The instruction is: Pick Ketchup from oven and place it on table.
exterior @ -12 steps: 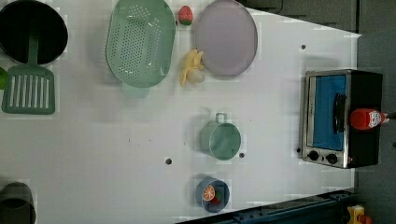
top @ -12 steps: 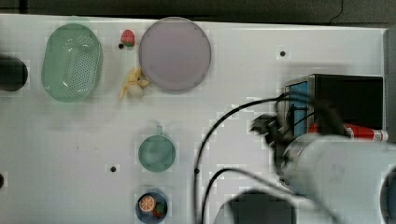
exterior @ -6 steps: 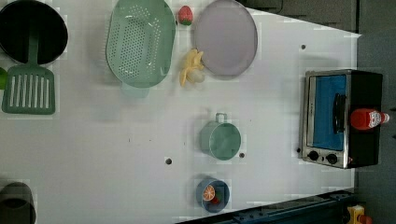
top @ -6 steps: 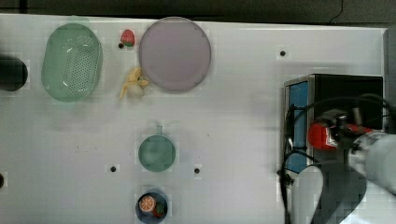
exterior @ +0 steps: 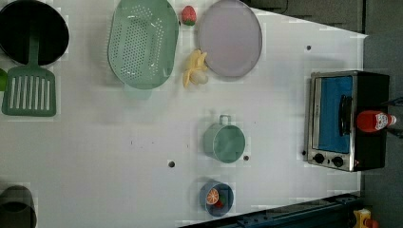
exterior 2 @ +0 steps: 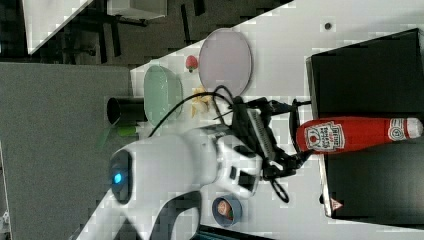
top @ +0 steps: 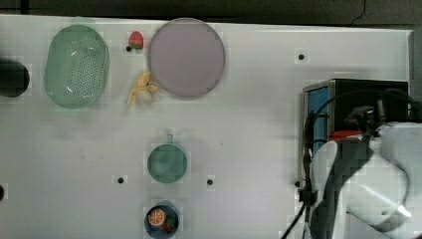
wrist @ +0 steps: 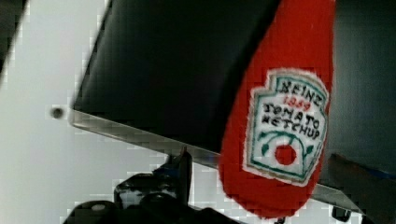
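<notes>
Now the Ketchup (exterior 2: 350,135) lies on its side on the flat black top of the oven (exterior 2: 370,75), its base at the front edge and slightly past it, its white cap pointing toward the back of the oven. In the left view the bottle (exterior: 375,121) sits on the oven (exterior: 349,121) above the door handle, toward the left view's right edge of the surface (exterior: 119,156). In the top view a strip of the red bottle (top: 344,134) shows on the oven (top: 368,92), just above the white arm (top: 368,189).

In the right view the tool (exterior 2: 295,137) is at the bottle's base end, dark fingers on either side of it; whether they press the bottle or how wide they stand I cannot tell. The wrist view shows the label side of the bottle (wrist: 280,116) close up, crossing the silver front edge of the oven (wrist: 154,84), with one dark finger beside it.

Elsewhere on the surface, well apart from the oven, are a lilac plate (exterior: 229,38), a green colander (exterior: 142,42), a strawberry (exterior: 188,14), a banana (exterior: 195,75), a green cup (exterior: 224,141), a blue bowl holding fruit (exterior: 216,197), a green spatula (exterior: 29,88) and a black pan (exterior: 33,31).
</notes>
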You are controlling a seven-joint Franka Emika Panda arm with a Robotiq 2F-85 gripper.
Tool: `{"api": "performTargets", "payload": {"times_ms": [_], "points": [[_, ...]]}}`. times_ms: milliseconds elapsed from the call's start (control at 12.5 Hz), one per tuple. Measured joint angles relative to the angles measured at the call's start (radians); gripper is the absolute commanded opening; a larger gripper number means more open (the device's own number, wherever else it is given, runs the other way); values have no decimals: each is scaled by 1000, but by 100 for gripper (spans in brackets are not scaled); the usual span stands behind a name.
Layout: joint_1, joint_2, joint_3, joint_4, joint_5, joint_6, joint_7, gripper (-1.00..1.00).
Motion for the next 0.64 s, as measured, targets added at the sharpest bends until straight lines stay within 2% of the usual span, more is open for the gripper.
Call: {"api": "performTargets", "payload": {"times_ms": [160,240,400,480,560,640], "points": [[11,49,-35,-2,24,0,0,100],[-16,66,-40,-14,46,5,0,100],[-31,63,-49,2,126,15,0,100],[-29,64,-58,2,105,39,0,98],[-18,81,-88,2,104,81,0,78],[-24,90,-97,4,104,82,0,40]]}}
